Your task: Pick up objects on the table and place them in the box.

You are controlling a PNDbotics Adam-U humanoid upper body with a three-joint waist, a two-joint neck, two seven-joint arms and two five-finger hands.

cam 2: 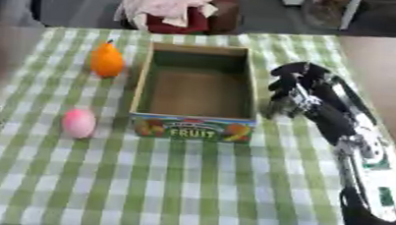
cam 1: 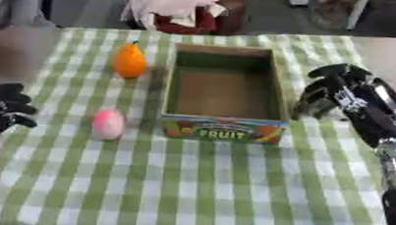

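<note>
An open cardboard box (cam 1: pixel 224 127) labelled FRUIT stands in the middle of the green checked table; nothing shows inside it. An orange pear-shaped fruit (cam 1: pixel 129 61) stands to the left of the box near its far corner. A pink round fruit (cam 1: pixel 108 124) lies left of the box's front corner. My right hand (cam 1: pixel 323 95) hangs just beside the box's right wall, fingers curled downward with nothing in them. My left hand (cam 1: pixel 5 105) hovers at the left edge, fingers relaxed, well left of the pink fruit.
The green and white checked cloth (cam 1: pixel 197 188) covers the table. Beyond the far edge sits a pile of pink and red cloth (cam 1: pixel 178 7). The cloth's right edge runs close behind my right arm (cam 2: pixel 363 144).
</note>
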